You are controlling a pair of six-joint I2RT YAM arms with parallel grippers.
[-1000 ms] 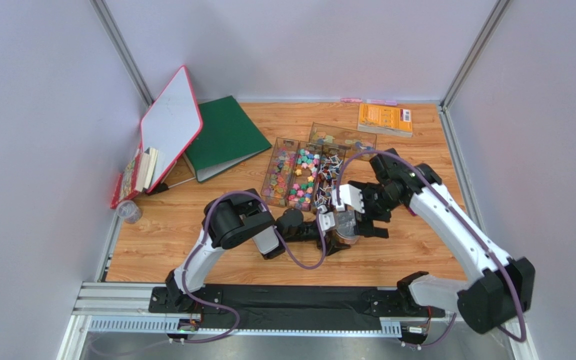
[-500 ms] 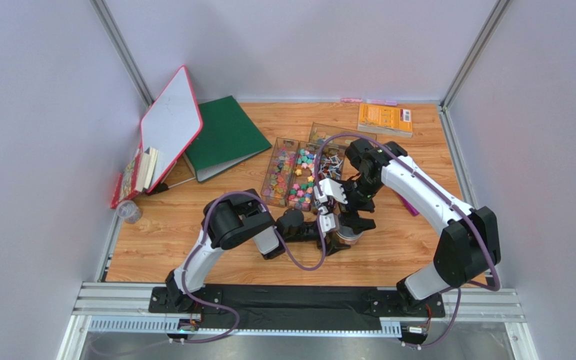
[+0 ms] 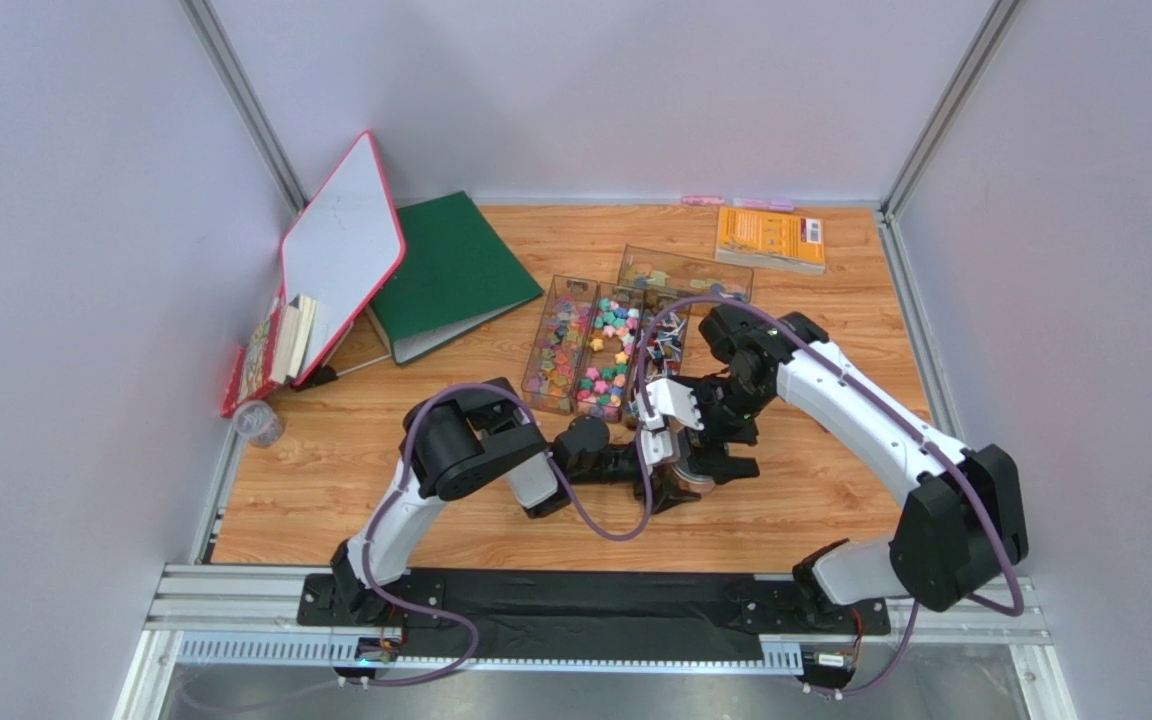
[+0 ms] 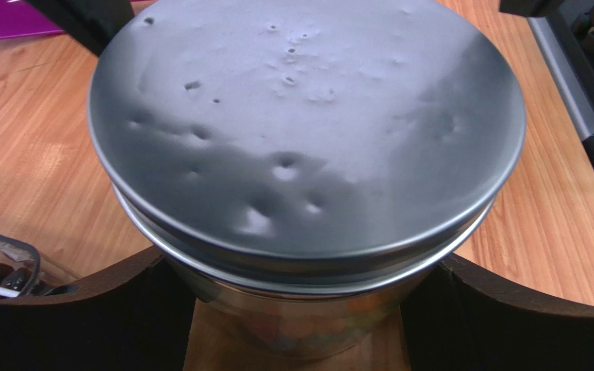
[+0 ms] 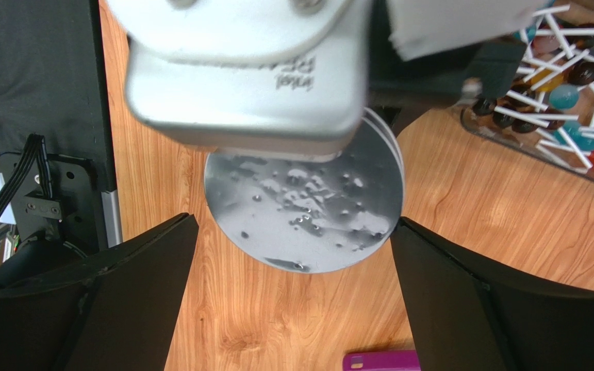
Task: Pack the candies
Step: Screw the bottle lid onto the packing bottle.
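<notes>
A glass jar with a dented grey metal lid (image 4: 300,124) stands on the table near the front (image 3: 683,480). Mixed-colour candies (image 4: 315,328) show faintly through its glass. My left gripper (image 4: 300,309) is shut on the jar body, one finger on each side. My right gripper (image 5: 292,224) is open and hovers above the lid (image 5: 308,209), with a finger off each side and not touching it. More candies fill the clear trays (image 3: 597,353) behind the jar. Lollipops on white sticks (image 5: 563,93) lie in the nearest tray.
A purple scoop (image 5: 381,361) lies on the wood just right of the jar. A green binder (image 3: 455,270) and a red-framed whiteboard (image 3: 342,248) are at the back left. An orange book (image 3: 770,237) is at the back right. The left wrist camera (image 5: 246,69) sits beside the jar.
My right arm has swung its elbow in, then out again, while its open gripper stayed over the jar and shifted slightly nearer. The left arm and the jar have not moved.
</notes>
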